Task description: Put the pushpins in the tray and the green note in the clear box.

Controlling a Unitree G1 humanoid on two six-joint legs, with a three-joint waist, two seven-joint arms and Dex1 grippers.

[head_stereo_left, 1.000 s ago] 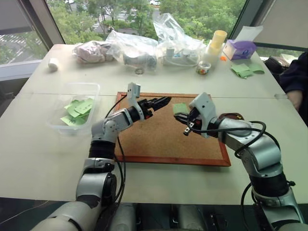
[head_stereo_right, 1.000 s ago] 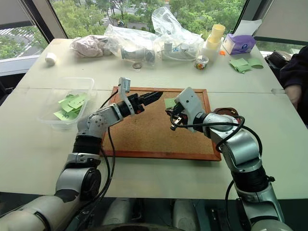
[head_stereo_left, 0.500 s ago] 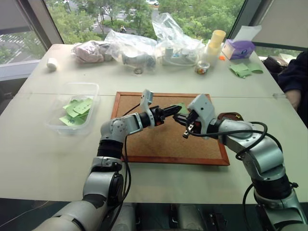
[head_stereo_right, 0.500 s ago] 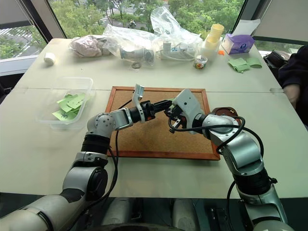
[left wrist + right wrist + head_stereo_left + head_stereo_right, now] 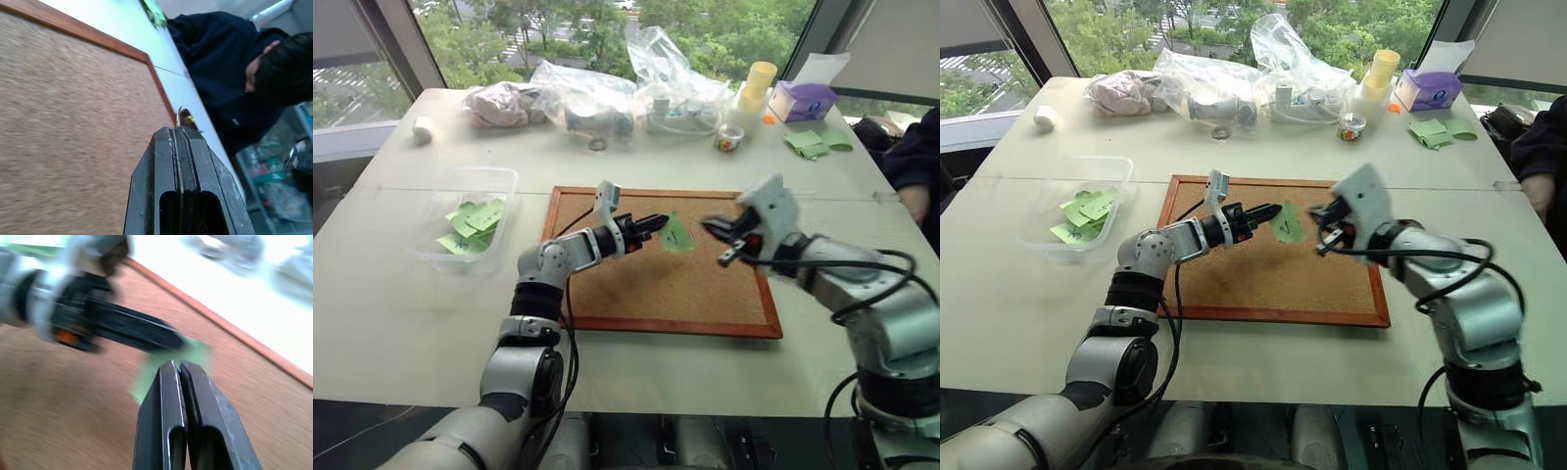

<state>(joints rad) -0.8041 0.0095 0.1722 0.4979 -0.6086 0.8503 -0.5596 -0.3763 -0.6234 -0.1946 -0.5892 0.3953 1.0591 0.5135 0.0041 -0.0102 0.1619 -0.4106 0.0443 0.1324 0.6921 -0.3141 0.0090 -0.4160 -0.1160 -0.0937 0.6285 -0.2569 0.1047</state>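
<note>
Large windows with green trees behind them stand beyond the pale surface (image 5: 401, 323), which carries a wood-framed corkboard (image 5: 636, 284) in the middle.

Above the board, the left claw (image 5: 658, 220) has its two black fingers pressed together on one edge of the small light-green paper note (image 5: 675, 233). The note hangs in the air past the fingertips, clear of the cork. I judge it is held this way because a thin slip is easier to carry by its edge than to slide over rough cork.

The right claw (image 5: 709, 225) is also closed, just beside the note but apart from it. In the right wrist view something small and bluish sits between its fingers (image 5: 172, 382); it is perhaps a pushpin, but it is too small to be sure. If so, this arm probably frees the note so that the other arm can take it.

The transparent plastic box with rounded corners (image 5: 499, 178) stands well apart on the robot's left and already contains several green slips. This explains why the left arm holds the note: the box is on its own side. The small dark reddish-brown dish (image 5: 187, 119) lies by the board's right edge, near the right arm.

A person in dark clothing (image 5: 913, 157) sits at the far right of the surface.
</note>
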